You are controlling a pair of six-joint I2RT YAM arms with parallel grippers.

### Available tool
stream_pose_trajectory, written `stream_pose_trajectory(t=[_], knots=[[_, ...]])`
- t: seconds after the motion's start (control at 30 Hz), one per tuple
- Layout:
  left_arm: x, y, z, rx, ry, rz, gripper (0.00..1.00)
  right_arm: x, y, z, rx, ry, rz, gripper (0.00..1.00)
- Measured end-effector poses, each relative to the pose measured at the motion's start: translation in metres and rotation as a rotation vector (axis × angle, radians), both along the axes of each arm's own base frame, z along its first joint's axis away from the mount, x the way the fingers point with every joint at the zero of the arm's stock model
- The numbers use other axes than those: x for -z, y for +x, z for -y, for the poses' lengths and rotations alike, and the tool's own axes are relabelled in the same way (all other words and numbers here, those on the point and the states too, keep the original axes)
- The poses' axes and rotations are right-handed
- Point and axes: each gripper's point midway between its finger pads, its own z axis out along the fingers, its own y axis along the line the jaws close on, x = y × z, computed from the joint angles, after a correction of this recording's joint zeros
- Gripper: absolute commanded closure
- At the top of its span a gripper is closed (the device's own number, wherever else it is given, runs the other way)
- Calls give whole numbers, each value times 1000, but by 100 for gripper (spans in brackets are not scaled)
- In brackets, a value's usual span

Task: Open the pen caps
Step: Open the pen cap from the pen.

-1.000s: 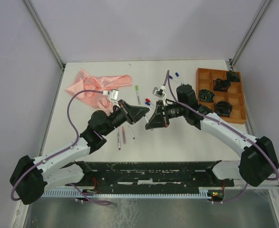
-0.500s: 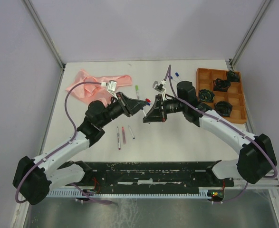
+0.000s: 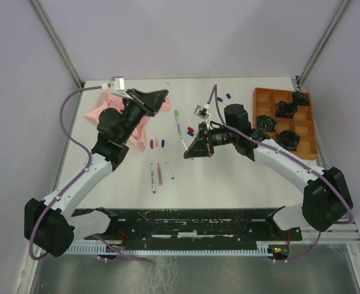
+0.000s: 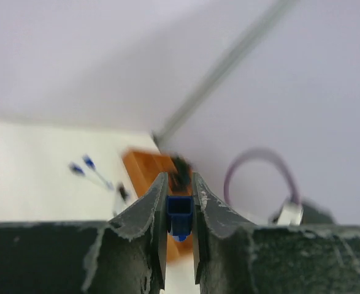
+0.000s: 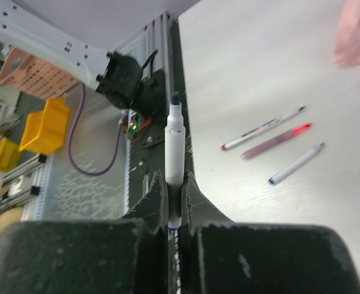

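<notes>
The left claw [image 3: 162,96] swings away from the right claw [image 3: 191,153] — up over the pink cloth [image 3: 92,114] — carrying the blue cap [image 4: 180,215] off the pen [image 5: 174,147].

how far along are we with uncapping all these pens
Done: three bare-tipped pens lie on the table, with loose caps nearby. In hand: the left gripper is shut on a blue cap, the right gripper on its uncapped pen. Left: a green pen and two blue-ended pens near the tray appear still capped.
</notes>
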Motion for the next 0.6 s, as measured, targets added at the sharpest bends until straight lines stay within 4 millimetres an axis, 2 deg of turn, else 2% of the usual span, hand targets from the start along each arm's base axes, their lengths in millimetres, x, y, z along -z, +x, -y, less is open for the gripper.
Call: stream_pose_trajectory(t=[0.1, 0.17, 0.23, 0.3, 0.43, 0.5, 0.6], knots=[[-46, 27, -43, -197, -81, 108, 97, 20, -16, 1, -52, -44, -93, 100], [-67, 29, -54, -247, -117, 156, 97, 24, -19, 2, -64, -56, -122, 100], [-75, 28, -57, -262, -129, 175, 97, 28, -22, 3, -74, -67, -137, 100], [-75, 29, -59, -275, -125, 173, 97, 31, -24, 5, -80, -77, -139, 100], [-53, 30, -59, -280, -92, 120, 97, 38, -25, 11, -81, -105, -132, 100], [-27, 29, -60, -280, -60, 70, 97, 39, -22, 15, -70, -116, -121, 100], [30, 27, -60, -277, 10, -41, 97, 36, -15, 23, -42, -128, -82, 100]])
